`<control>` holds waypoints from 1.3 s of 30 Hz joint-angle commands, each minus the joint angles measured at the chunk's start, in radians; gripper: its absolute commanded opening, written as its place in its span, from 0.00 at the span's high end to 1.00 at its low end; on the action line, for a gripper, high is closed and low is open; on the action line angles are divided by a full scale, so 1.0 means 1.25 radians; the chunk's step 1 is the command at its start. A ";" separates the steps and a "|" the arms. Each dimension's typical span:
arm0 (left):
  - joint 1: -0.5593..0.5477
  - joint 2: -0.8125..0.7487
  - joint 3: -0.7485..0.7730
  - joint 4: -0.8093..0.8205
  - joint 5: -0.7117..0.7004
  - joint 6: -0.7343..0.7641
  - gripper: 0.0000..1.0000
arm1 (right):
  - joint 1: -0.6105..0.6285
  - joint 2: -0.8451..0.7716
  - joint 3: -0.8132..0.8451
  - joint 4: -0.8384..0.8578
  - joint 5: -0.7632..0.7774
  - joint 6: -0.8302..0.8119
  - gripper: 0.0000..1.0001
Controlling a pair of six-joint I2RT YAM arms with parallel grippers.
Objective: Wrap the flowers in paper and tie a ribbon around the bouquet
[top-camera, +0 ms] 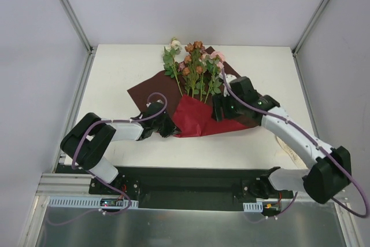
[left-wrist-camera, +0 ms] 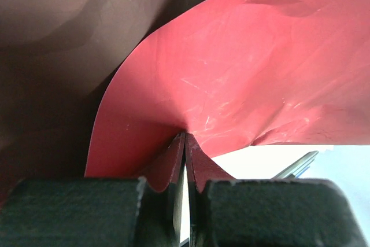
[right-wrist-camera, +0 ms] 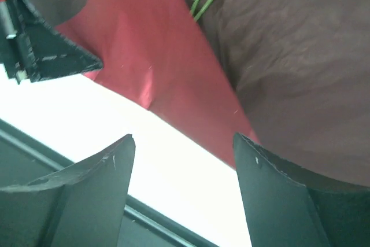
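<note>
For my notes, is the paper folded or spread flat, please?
Partly folded: a near flap of the paper lies over the flowers, brighter side up.

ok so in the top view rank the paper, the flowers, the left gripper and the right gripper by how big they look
1. paper
2. flowers
3. left gripper and right gripper: these look about alike, so I can't rank them

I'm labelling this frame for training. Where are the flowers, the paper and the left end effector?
flowers (top-camera: 195, 65), top view, middle of the bunch.
paper (top-camera: 147, 92), top view, flat dark left part.
left end effector (left-wrist-camera: 184, 138), left wrist view, fingertips shut on the paper's red fold.
</note>
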 commanded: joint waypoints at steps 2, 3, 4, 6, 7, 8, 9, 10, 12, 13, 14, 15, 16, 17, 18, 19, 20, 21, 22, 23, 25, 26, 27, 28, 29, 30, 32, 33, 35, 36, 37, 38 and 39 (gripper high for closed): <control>0.004 0.037 -0.029 -0.034 -0.032 -0.006 1.00 | 0.009 -0.003 -0.162 0.208 -0.227 0.144 0.40; 0.004 0.039 -0.026 -0.035 -0.029 -0.003 1.00 | 0.009 0.019 -0.167 0.241 -0.247 0.153 0.47; 0.004 0.042 -0.020 -0.037 -0.028 -0.001 1.00 | 0.009 0.045 -0.163 0.279 -0.247 0.163 0.61; 0.004 0.042 -0.016 -0.046 -0.029 0.000 1.00 | 0.006 0.106 -0.147 0.295 -0.232 0.158 0.82; 0.004 0.039 -0.012 -0.052 -0.030 0.003 1.00 | 0.000 0.121 -0.143 0.299 -0.216 0.159 0.87; 0.004 0.038 -0.012 -0.059 -0.032 0.003 1.00 | -0.014 0.135 -0.146 0.297 -0.215 0.162 0.89; 0.004 0.039 -0.012 -0.064 -0.032 0.000 1.00 | -0.020 0.151 -0.154 0.297 -0.216 0.170 0.92; 0.005 0.039 -0.011 -0.067 -0.030 -0.001 1.00 | -0.025 0.153 -0.170 0.299 -0.208 0.174 0.92; 0.005 0.045 -0.012 -0.070 -0.025 -0.004 1.00 | -0.032 0.139 -0.226 0.306 -0.184 0.187 0.92; 0.005 0.048 -0.012 -0.072 -0.024 -0.006 1.00 | -0.035 0.130 -0.246 0.308 -0.155 0.192 0.93; 0.006 0.052 -0.011 -0.072 -0.022 -0.008 1.00 | -0.048 0.124 -0.263 0.307 -0.141 0.194 0.93; 0.006 0.058 -0.010 -0.072 -0.020 -0.008 1.00 | -0.057 0.118 -0.299 0.308 -0.127 0.196 0.93; 0.007 0.063 -0.009 -0.073 -0.013 -0.009 1.00 | -0.068 0.106 -0.313 0.307 -0.096 0.202 0.92; 0.009 0.066 -0.008 -0.073 -0.011 -0.011 1.00 | -0.095 0.102 -0.329 0.309 -0.085 0.202 0.93; 0.010 0.070 -0.008 -0.073 -0.009 -0.011 1.00 | -0.112 0.101 -0.340 0.307 -0.075 0.208 0.92; 0.011 0.069 -0.010 -0.074 -0.008 -0.011 1.00 | -0.129 0.102 -0.356 0.302 -0.067 0.219 0.92; 0.015 0.069 -0.013 -0.075 -0.009 -0.013 1.00 | -0.161 0.099 -0.363 0.297 -0.066 0.229 0.92; 0.017 0.066 -0.018 -0.078 -0.011 -0.012 1.00 | -0.177 0.097 -0.370 0.288 -0.064 0.240 0.92; 0.018 0.065 -0.021 -0.079 -0.011 -0.013 1.00 | -0.191 0.092 -0.392 0.297 -0.083 0.260 0.92; 0.023 0.064 -0.024 -0.080 -0.011 -0.013 1.00 | -0.202 0.071 -0.396 0.297 -0.084 0.273 0.92; 0.027 0.061 -0.033 -0.080 -0.009 -0.012 1.00 | -0.203 0.044 -0.401 0.258 -0.042 0.299 0.90; 0.028 0.060 -0.034 -0.080 -0.008 -0.012 1.00 | -0.204 0.016 -0.402 0.242 -0.025 0.317 0.90; 0.032 0.059 -0.039 -0.080 -0.007 -0.013 1.00 | -0.207 0.000 -0.404 0.199 0.023 0.327 0.89; 0.033 0.060 -0.040 -0.080 -0.005 -0.011 1.00 | -0.213 -0.015 -0.405 0.182 0.035 0.332 0.88; 0.033 0.060 -0.040 -0.080 0.003 -0.006 1.00 | -0.230 -0.027 -0.417 0.168 0.041 0.346 0.88; 0.033 0.061 -0.038 -0.080 0.008 -0.003 1.00 | -0.240 -0.055 -0.424 0.147 0.043 0.352 0.88; 0.033 0.064 -0.034 -0.080 0.015 0.000 1.00 | -0.271 -0.085 -0.455 0.130 0.046 0.369 0.88; 0.033 0.065 -0.033 -0.080 0.021 0.002 1.00 | -0.280 -0.117 -0.465 0.106 0.054 0.386 0.88; 0.034 0.068 -0.033 -0.070 0.031 0.003 1.00 | -0.314 -0.158 -0.478 0.075 0.102 0.410 0.88; 0.034 0.068 -0.037 -0.064 0.044 0.003 1.00 | -0.328 -0.204 -0.492 0.050 0.126 0.422 0.88; 0.036 0.069 -0.039 -0.056 0.053 0.004 1.00 | -0.339 -0.224 -0.494 0.048 0.135 0.420 0.88; 0.036 0.069 -0.040 -0.048 0.058 0.005 1.00 | -0.362 -0.242 -0.492 0.044 0.141 0.412 0.88; 0.036 0.071 -0.040 -0.048 0.062 0.005 1.00 | -0.371 -0.255 -0.468 0.038 0.152 0.373 0.88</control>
